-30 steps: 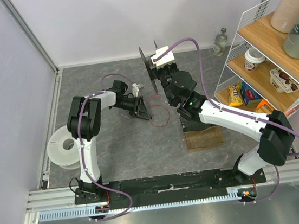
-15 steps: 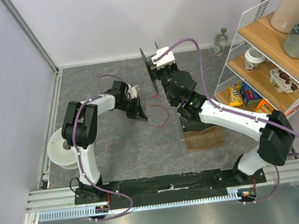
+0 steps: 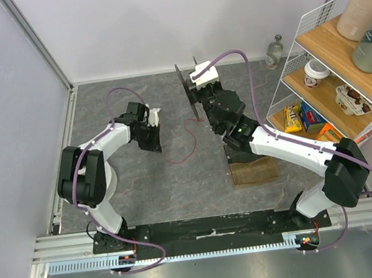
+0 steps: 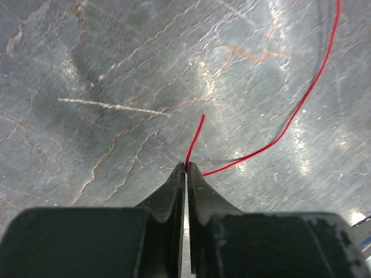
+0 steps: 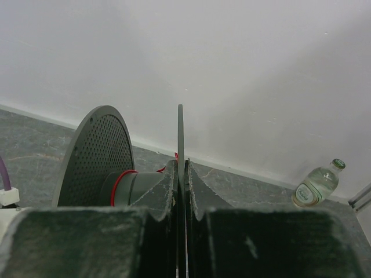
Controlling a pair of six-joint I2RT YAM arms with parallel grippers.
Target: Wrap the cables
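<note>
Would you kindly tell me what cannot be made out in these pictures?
- Left wrist: the red wire leaves the top edge; the left claw hides its pinched part.
- Right wrist: the right claw covers most of the spool hub.
- Right wrist: the bottle label is too small.

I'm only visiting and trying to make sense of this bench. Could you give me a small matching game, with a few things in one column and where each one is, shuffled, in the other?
Things:
1. red wire
2. black reel
3. small bottle

Places:
A. standing by the back wall
B. end nipped in the left pincer
C. one thin disc clamped in the right pincer

Pairs: 1-B, 2-C, 3-A.
</note>
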